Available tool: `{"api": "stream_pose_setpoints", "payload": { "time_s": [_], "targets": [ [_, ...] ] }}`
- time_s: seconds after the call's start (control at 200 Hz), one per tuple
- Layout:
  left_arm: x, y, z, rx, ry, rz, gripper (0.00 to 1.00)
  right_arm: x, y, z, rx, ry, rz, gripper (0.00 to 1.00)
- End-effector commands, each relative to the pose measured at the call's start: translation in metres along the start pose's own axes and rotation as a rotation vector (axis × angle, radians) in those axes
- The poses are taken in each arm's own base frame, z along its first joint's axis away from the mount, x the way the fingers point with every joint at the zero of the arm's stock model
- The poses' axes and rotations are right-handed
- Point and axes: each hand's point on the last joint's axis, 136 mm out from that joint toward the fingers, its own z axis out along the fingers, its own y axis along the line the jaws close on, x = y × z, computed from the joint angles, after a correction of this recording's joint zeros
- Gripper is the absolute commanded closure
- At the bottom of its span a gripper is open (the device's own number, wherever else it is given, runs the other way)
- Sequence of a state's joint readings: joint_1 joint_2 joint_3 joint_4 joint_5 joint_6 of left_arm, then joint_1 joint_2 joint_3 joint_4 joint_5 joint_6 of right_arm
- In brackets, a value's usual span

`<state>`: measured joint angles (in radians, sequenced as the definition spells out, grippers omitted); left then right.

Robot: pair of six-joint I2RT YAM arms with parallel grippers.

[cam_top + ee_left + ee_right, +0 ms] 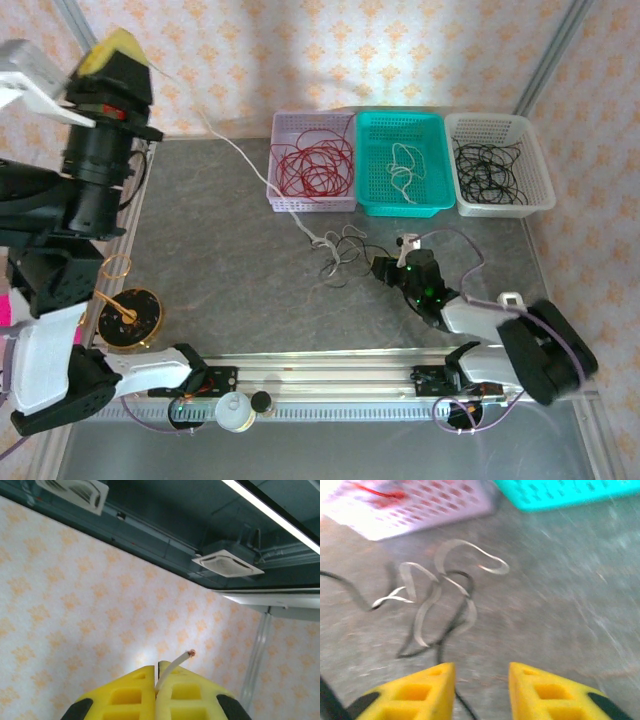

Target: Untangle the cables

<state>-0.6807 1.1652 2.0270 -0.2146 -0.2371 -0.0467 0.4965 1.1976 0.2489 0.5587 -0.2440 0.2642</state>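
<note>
A small tangle of white and black cables (pixel 338 250) lies mid-table, in front of the baskets. My left gripper (pixel 115 45) is raised high at the far left, shut on the white cable (pixel 235 150), which runs taut down to the tangle. In the left wrist view the cable's bare end (pixel 176 666) pokes out between the closed yellow fingers (pixel 130 690). My right gripper (pixel 385 268) is low over the table just right of the tangle, open. The right wrist view, blurred, shows the tangle (pixel 440 595) just ahead of its fingertips (pixel 440 677), and a black strand passes under the left one.
Three baskets line the back: a purple one (pixel 283 200) with red cables, a teal one (pixel 372 200) with a white cable, a white one (pixel 535 195) with black cables. A gold spool (pixel 128 315) sits at the near left. A metal rail (pixel 320 365) runs along the front edge.
</note>
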Motion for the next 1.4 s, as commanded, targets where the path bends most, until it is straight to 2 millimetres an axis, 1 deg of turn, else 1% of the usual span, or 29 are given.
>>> {"api": "stream_pose_setpoints", "payload": {
  "time_s": [0.0,0.055,0.105,0.175,0.245,0.295,0.325,0.455,0.551,0.601,0.651,0.671,0.681,0.731,0.806,0.846,0.911,0.996,1.096,1.206,1.311,1.391],
  "targets": [
    [0.046,-0.018,0.015,0.084,0.078,-0.056,1.0,-0.002,0.022,-0.02,-0.104,-0.011,-0.131,0.58],
    [0.065,-0.024,0.021,0.108,0.115,-0.07,1.0,-0.005,0.035,-0.032,-0.164,-0.025,-0.181,0.55],
    [0.079,-0.029,0.024,0.133,0.148,-0.076,1.0,-0.013,0.049,-0.044,-0.221,-0.06,-0.206,0.53],
    [0.095,-0.035,0.027,0.16,0.185,-0.086,1.0,-0.028,0.078,-0.062,-0.347,-0.124,-0.215,0.52],
    [0.103,-0.036,0.027,0.166,0.197,-0.105,1.0,-0.047,0.106,-0.077,-0.44,-0.175,-0.235,0.49],
    [0.106,-0.037,0.027,0.174,0.201,-0.118,1.0,-0.054,0.132,-0.086,-0.531,-0.177,-0.281,0.48],
    [0.108,-0.037,0.027,0.176,0.203,-0.124,1.0,-0.058,0.143,-0.088,-0.552,-0.168,-0.298,0.47],
    [0.108,-0.038,0.027,0.176,0.208,-0.126,1.0,-0.065,0.174,-0.087,-0.605,-0.102,-0.363,0.41],
    [0.104,-0.041,0.028,0.189,0.201,-0.138,1.0,-0.075,0.195,-0.084,-0.662,-0.145,-0.403,0.38],
    [0.1,-0.044,0.029,0.201,0.194,-0.149,1.0,-0.082,0.201,-0.07,-0.657,-0.166,-0.395,0.38],
    [0.094,-0.047,0.031,0.215,0.181,-0.161,1.0,-0.086,0.206,-0.054,-0.646,-0.166,-0.374,0.4],
    [0.089,-0.049,0.031,0.222,0.17,-0.165,1.0,-0.084,0.21,-0.048,-0.662,-0.152,-0.378,0.41],
    [0.088,-0.049,0.032,0.225,0.167,-0.168,1.0,-0.085,0.214,-0.049,-0.677,-0.156,-0.384,0.41],
    [0.077,-0.053,0.033,0.24,0.14,-0.182,1.0,-0.075,0.222,-0.033,-0.701,-0.126,-0.392,0.43],
    [0.057,-0.055,0.034,0.249,0.091,-0.196,1.0,-0.061,0.239,-0.027,-0.772,-0.105,-0.401,0.46],
    [0.046,-0.056,0.034,0.252,0.061,-0.199,1.0,-0.054,0.242,-0.023,-0.785,-0.093,-0.384,0.47],
    [0.031,-0.057,0.034,0.259,0.021,-0.205,1.0,-0.044,0.239,-0.016,-0.783,-0.069,-0.342,0.51],
    [0.015,-0.06,0.032,0.277,-0.025,-0.219,1.0,-0.031,0.227,0.001,-0.727,-0.03,-0.308,0.57],
    [-0.001,-0.064,0.03,0.298,-0.064,-0.23,1.0,-0.015,0.21,0.026,-0.637,0.012,-0.288,0.72],
    [-0.01,-0.066,0.031,0.305,-0.082,-0.217,1.0,0.004,0.195,0.051,-0.571,0.045,-0.298,0.82],
    [-0.017,-0.065,0.034,0.29,-0.091,-0.19,1.0,0.024,0.176,0.075,-0.486,0.08,-0.3,0.84],
    [-0.025,-0.063,0.034,0.279,-0.112,-0.181,1.0,0.037,0.161,0.087,-0.423,0.104,-0.298,0.85]
  ]
}}
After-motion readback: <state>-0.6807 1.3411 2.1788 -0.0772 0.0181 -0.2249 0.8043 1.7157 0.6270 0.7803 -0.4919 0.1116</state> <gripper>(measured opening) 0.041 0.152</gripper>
